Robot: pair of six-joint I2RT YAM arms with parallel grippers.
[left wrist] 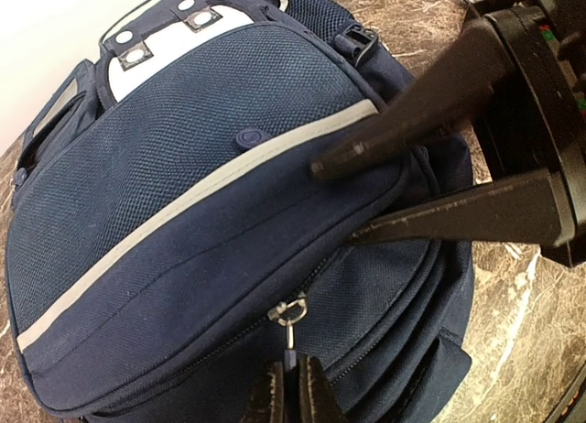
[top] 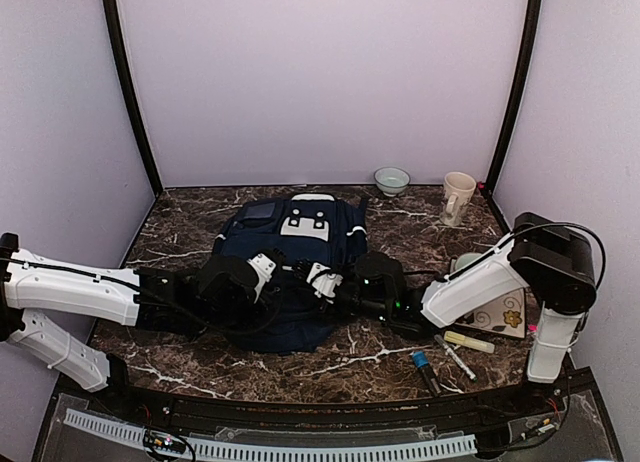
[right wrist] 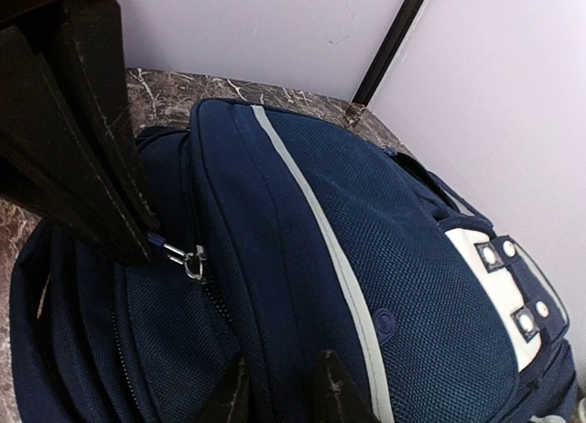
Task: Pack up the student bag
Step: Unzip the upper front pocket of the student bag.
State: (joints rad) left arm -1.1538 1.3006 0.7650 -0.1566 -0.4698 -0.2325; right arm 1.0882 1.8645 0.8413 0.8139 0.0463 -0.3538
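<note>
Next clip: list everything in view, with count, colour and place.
navy-blue fabric backpack with a white stripe: one, navy, mid-table
metal-ringed zipper pull: one, silver and blue, beside the front pocket
pale ceramic bowl: one, greenish white, rear centre-right
cream ceramic mug: one, cream, rear right
flower-patterned flat card: one, white and brown, right edge
round pale-green thing: one, half hidden behind right arm
yellow highlighter: one, yellow, front right
slim pens: two, dark and pale, front right
dark veined marble table: one, brown-black, underneath
left gripper: one, black, fingers shut on the zipper pull
right gripper: one, black, fingers above and below the front pocket's edge
</note>
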